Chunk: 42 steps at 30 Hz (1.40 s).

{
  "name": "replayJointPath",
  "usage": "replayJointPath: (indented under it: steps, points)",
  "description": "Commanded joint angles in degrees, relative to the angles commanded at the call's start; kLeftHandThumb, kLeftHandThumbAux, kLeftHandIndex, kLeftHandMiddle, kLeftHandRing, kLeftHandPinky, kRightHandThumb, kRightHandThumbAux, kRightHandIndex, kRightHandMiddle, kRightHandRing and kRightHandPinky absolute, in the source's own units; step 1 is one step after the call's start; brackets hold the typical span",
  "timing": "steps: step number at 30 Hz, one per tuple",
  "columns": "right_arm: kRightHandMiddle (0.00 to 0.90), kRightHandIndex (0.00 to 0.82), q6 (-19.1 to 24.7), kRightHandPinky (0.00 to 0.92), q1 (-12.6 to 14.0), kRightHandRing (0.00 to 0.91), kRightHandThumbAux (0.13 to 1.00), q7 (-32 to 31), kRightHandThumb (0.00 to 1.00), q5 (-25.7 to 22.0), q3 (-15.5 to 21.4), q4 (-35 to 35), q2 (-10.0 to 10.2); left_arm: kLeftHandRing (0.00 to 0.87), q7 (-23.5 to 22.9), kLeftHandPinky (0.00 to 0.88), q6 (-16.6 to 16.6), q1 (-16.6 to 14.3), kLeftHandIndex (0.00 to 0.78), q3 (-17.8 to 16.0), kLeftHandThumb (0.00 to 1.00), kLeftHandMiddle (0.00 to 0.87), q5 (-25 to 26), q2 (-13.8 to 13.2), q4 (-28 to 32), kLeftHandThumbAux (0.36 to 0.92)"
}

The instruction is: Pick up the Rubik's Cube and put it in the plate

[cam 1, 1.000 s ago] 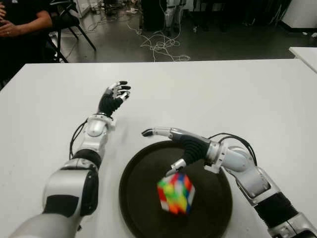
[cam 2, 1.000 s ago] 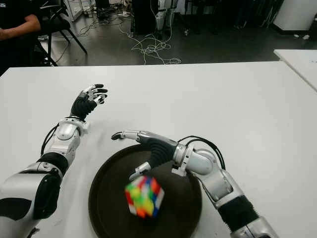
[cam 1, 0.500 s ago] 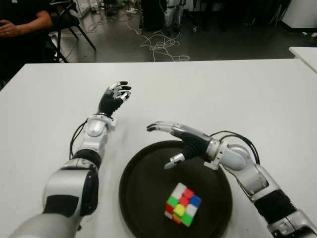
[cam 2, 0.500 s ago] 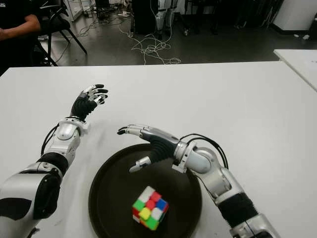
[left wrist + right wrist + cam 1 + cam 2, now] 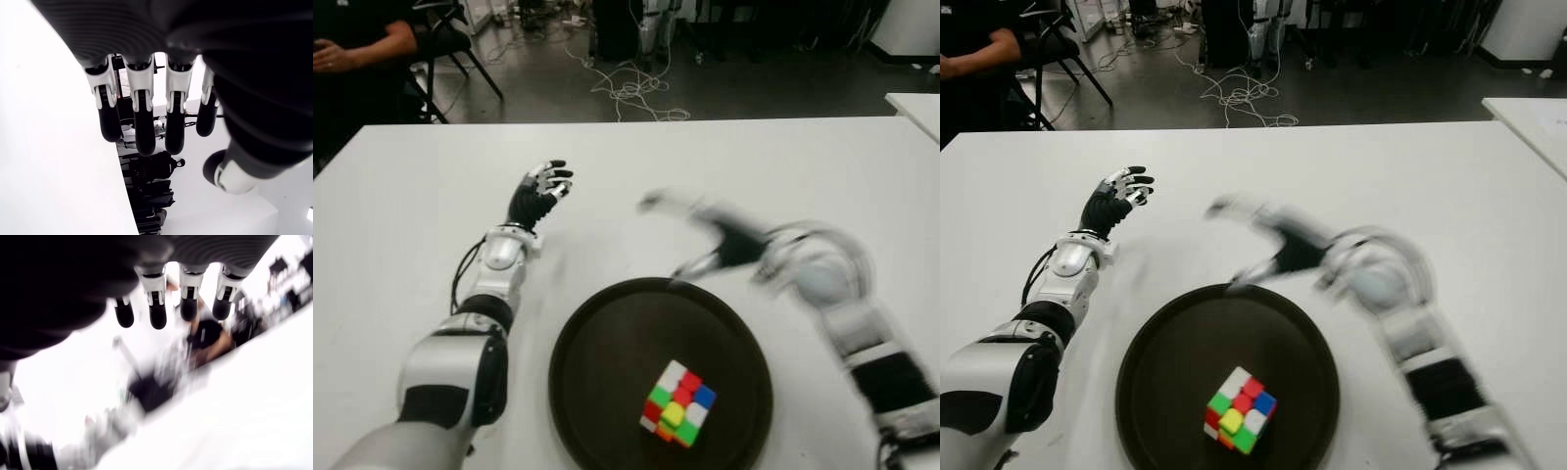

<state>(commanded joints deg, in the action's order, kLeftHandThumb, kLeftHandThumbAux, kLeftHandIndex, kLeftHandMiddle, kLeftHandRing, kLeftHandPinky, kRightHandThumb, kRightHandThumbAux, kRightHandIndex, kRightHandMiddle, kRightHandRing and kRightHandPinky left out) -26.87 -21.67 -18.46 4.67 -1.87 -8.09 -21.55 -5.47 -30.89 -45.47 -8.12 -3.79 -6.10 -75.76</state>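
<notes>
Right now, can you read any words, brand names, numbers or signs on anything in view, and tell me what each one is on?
None can be read.
Multicoloured Rubik's Cube: plain colour stickers, no text.
Round dark plate: no markings.
White table: bare.
Left hand beside the plate's left, right hand above its far rim: no legible labels.

Rubik's Cube [image 5: 676,402] in plate [image 5: 597,362]

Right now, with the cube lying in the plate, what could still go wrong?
The right hand, open and empty, is moving fast just beyond the plate; its arm could clip the rim and jolt the Rubik's Cube. The left hand, open over the table, looks clear of trouble.
</notes>
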Motion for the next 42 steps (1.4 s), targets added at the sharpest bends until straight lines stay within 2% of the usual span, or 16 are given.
replayJointPath:
  steps: [2, 3, 4, 5, 6, 8, 11, 14, 18, 22, 26, 32, 38, 42]
  points:
    - [0.047, 0.008, -2.76, 0.068, -1.58, 0.044, 0.523, 5.35, 0.0, -1.04, 4.06, -3.14, 1.54, 0.26, 0.1, 0.236, 0.13, -0.02, 0.235, -0.02, 0.08, 0.294, 0.03, -0.02, 0.02, 0.661]
    - [0.06, 0.011, -3.47, 0.084, -2.0, 0.057, 0.539, 6.29, 0.0, -1.14, 4.67, -3.96, 1.78, 0.26, 0.11, 0.237, 0.16, -0.03, 0.235, -0.03, 0.08, 0.294, 0.04, -0.03, 0.02, 0.66]
    - [0.078, 0.016, -5.85, 0.106, -1.79, 0.075, 0.562, 8.67, 0.0, -2.05, 6.71, -5.09, 2.63, 0.26, 0.12, 0.238, 0.17, -0.04, 0.235, -0.03, 0.079, 0.294, 0.05, -0.06, 0.03, 0.658]
    - [0.129, 0.049, -8.03, 0.177, -0.7, 0.131, 0.613, 12.15, 0.012, -2.18, 8.6, -5.37, 4.43, 0.262, 0.1, 0.241, 0.15, -0.03, 0.234, -0.05, 0.084, 0.295, 0.08, -0.09, 0.03, 0.654]
    - [0.159, 0.071, -9.71, 0.21, 0.05, 0.161, 0.641, 14.69, 0.03, -2.18, 9.91, -5.69, 5.75, 0.263, 0.08, 0.243, 0.13, -0.03, 0.233, -0.07, 0.087, 0.296, 0.11, -0.11, 0.03, 0.653]
    - [0.245, 0.144, -12.19, 0.295, 0.32, 0.245, 0.721, 21.03, 0.104, 0.1, 11.58, -9.32, 8.46, 0.267, 0.06, 0.246, 0.15, -0.02, 0.232, -0.12, 0.094, 0.298, 0.18, -0.16, 0.01, 0.649]
    - [0.306, 0.204, -14.58, 0.344, -2.49, 0.299, 0.776, 27.95, 0.19, 3.14, 12.72, -19.88, 9.4, 0.269, 0.14, 0.247, 0.32, -0.04, 0.231, -0.08, 0.095, 0.298, 0.12, -0.24, -0.03, 0.648]
    - [0.353, 0.257, -16.23, 0.388, -5.19, 0.349, 0.793, 33.83, 0.222, 5.37, 13.14, -31.22, 8.99, 0.262, 0.34, 0.235, 0.49, -0.06, 0.229, 0.1, 0.084, 0.293, -0.09, -0.32, -0.06, 0.651]
    - [0.393, 0.306, -15.27, 0.424, -6.43, 0.396, 0.801, 40.71, 0.213, 8.27, 11.67, -41.21, 9.77, 0.262, 0.64, 0.241, 0.68, -0.1, 0.232, 0.26, 0.081, 0.291, -0.24, -0.31, -0.07, 0.659]
    - [0.43, 0.347, -13.21, 0.453, -7.65, 0.44, 0.821, 43.53, 0.213, 8.19, 11.16, -52.97, 8.72, 0.264, 0.8, 0.239, 0.8, -0.03, 0.236, 0.39, 0.082, 0.296, -0.28, -0.29, -0.08, 0.648]
    - [0.45, 0.369, -12.56, 0.47, -9.57, 0.463, 0.831, 47.55, 0.204, 10.38, 9.53, -54.97, 8.82, 0.266, 0.16, 0.245, 0.52, 0.08, 0.236, 0.14, 0.088, 0.298, 0.15, -0.24, -0.02, 0.648]
    - [0.496, 0.394, -14.52, 0.499, -12.36, 0.511, 0.816, 50.62, 0.142, 12.0, 7.88, -57.37, 7.84, 0.265, -0.3, 0.235, 0.08, 0.15, 0.236, -0.01, 0.074, 0.3, 0.36, -0.24, 0.06, 0.637]
    - [0.515, 0.412, -15.3, 0.514, -12.78, 0.524, 0.816, 51.72, 0.116, 12.33, 6.65, -59.28, 7.5, 0.263, -0.02, 0.236, 0.11, 0.21, 0.235, 0.13, 0.064, 0.297, 0.17, -0.26, 0.06, 0.634]
    - [0.444, 0.377, -15.39, 0.445, -12.33, 0.458, 0.814, 50.54, 0.09, 12.08, 5.99, -59.92, 7.34, 0.262, -0.34, 0.244, 0.23, 0.26, 0.234, 0.01, 0.076, 0.293, 0.33, -0.27, 0.05, 0.646]
